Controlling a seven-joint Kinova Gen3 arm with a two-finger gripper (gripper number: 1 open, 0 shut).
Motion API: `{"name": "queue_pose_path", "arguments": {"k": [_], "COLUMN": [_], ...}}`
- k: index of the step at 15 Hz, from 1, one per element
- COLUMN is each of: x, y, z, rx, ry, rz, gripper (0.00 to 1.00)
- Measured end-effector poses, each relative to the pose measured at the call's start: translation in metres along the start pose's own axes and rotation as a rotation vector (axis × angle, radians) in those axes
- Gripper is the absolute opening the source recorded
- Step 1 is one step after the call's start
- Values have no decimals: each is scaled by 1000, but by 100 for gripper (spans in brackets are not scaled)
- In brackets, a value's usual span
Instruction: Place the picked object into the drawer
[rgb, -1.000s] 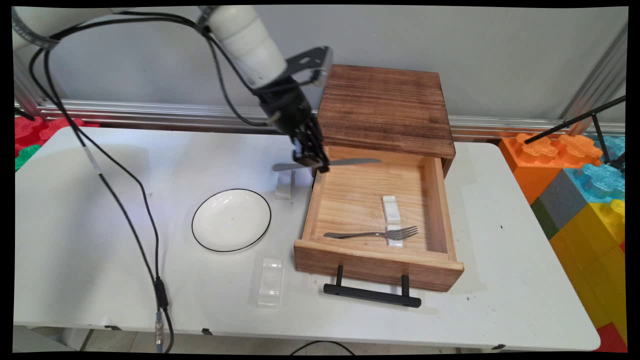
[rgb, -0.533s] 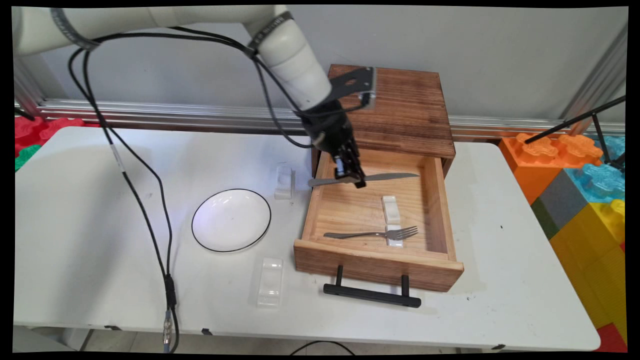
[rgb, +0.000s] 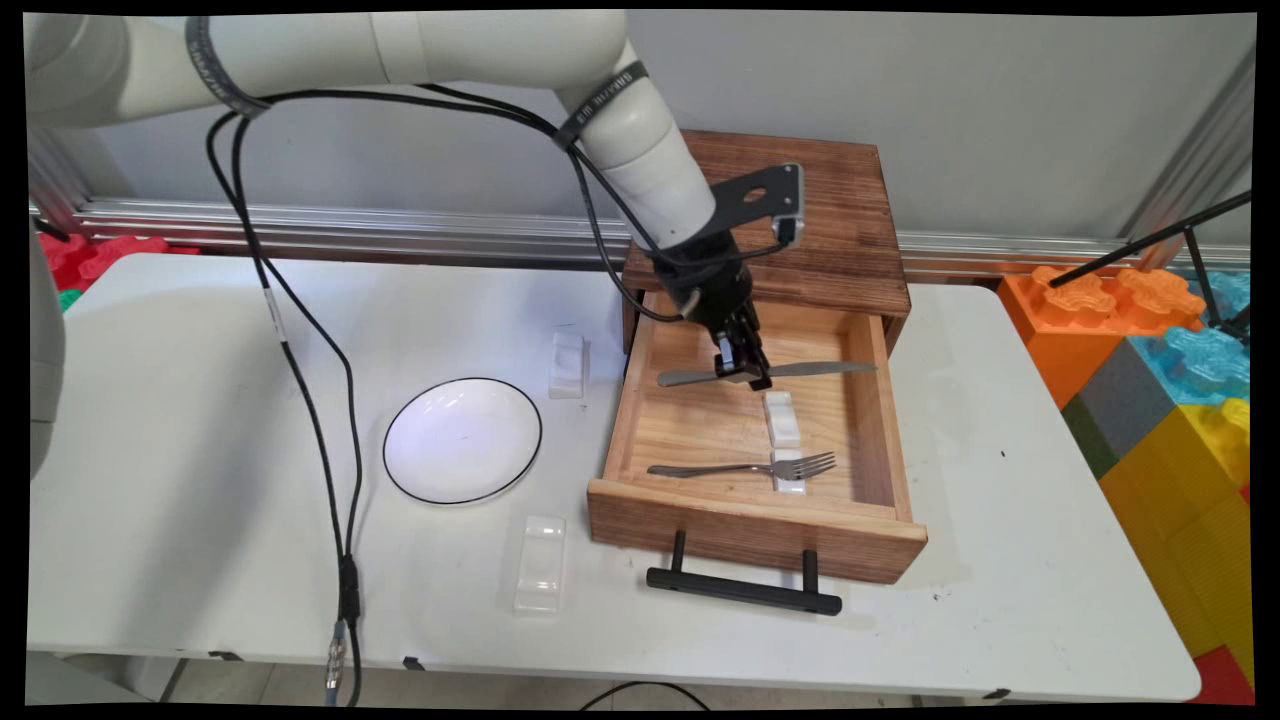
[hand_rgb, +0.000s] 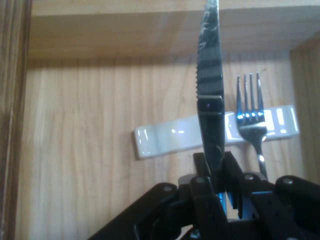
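Observation:
My gripper (rgb: 748, 372) is shut on a metal table knife (rgb: 810, 369), held level over the open wooden drawer (rgb: 745, 530). The knife (hand_rgb: 210, 95) runs up from between my fingers (hand_rgb: 202, 165) in the hand view, its serrated blade pointing away. Just below it in the drawer lies a white rest (rgb: 781, 418), and a second white rest (rgb: 789, 470) carries the tines of a fork (rgb: 745, 467). The hand view shows the nearer rest (hand_rgb: 170, 140) under the blade and the fork (hand_rgb: 250, 110) to its right.
The drawer belongs to a dark wooden box (rgb: 775, 215) at the table's back. Left of it on the white table (rgb: 200, 500) are a white plate with a black rim (rgb: 462, 440), a small white rest (rgb: 567, 364) and a clear plastic holder (rgb: 541, 563). Coloured foam blocks (rgb: 1160, 370) stand at right.
My gripper has carried the knife rightward and down, from above the drawer's left wall to over the drawer's middle, close above the rear white rest.

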Motion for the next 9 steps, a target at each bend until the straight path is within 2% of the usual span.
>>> {"name": "queue_pose_path", "arguments": {"k": [9], "x": [-11], "y": [-10], "z": [39], "rx": [-13], "ry": [-14], "rz": [-30], "gripper": [0]}}
